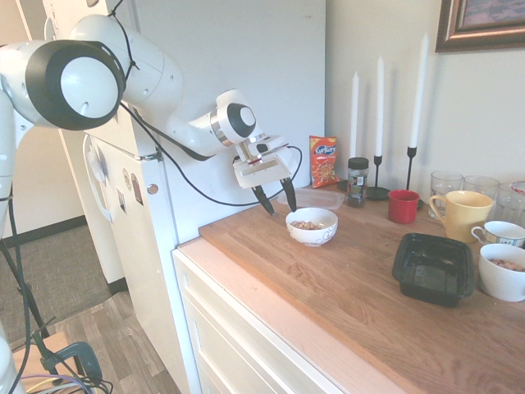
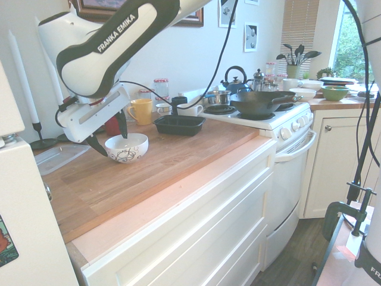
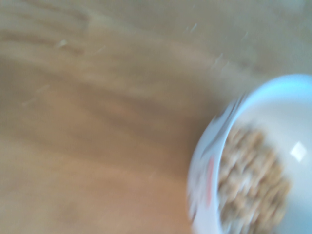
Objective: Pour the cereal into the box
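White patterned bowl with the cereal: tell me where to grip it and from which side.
Probably pinch the white patterned bowl by its thin rim from above, one finger inside and one outside, on the side nearest the open gripper. It stands upright with cereal low inside, and looks too wide to span.

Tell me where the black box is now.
In the first exterior view the box sits on the wooden counter at the right, beside a white bowl and in front of the yellow mug.

Yellow mug beside red cup; candles behind.
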{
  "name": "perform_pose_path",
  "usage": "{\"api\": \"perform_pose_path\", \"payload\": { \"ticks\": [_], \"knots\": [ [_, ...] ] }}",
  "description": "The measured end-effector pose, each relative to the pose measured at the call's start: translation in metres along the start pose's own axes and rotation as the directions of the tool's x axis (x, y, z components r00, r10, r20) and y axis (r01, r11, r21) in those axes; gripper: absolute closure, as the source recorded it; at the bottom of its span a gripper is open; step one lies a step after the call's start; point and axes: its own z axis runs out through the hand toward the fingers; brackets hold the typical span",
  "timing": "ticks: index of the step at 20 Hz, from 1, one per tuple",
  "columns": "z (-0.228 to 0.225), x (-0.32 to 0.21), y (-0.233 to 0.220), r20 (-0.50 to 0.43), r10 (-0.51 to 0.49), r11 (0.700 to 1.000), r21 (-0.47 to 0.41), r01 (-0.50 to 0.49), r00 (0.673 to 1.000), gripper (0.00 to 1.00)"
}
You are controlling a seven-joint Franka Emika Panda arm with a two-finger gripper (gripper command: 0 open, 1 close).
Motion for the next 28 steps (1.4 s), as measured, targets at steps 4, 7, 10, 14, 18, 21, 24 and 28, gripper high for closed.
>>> {"api": "perform_pose_path", "payload": {
  "ticks": [4, 7, 10, 14, 18, 21, 24, 28],
  "knots": [
    [0.032, -0.010, -0.014, -0.058, -0.023, 0.997, -0.072, 0.018, 0.998, 0.00],
    [0.048, -0.015, -0.018, -0.069, -0.033, 0.995, -0.098, 0.026, 0.997, 0.00],
    [0.054, -0.016, -0.022, -0.071, -0.036, 0.994, -0.107, 0.029, 0.997, 1.00],
    [0.054, -0.018, -0.024, -0.076, -0.041, 0.994, -0.109, 0.032, 0.996, 1.00],
    [0.053, -0.020, -0.026, -0.076, -0.036, 0.994, -0.105, 0.028, 0.996, 1.00],
    [0.055, -0.024, -0.027, -0.076, -0.038, 0.994, -0.104, 0.030, 0.996, 1.00],
    [0.057, -0.026, -0.026, -0.078, -0.042, 0.993, -0.109, 0.033, 0.996, 1.00],
    [0.064, -0.026, -0.023, -0.086, -0.040, 0.993, -0.113, 0.030, 0.996, 1.00]
  ]
}}
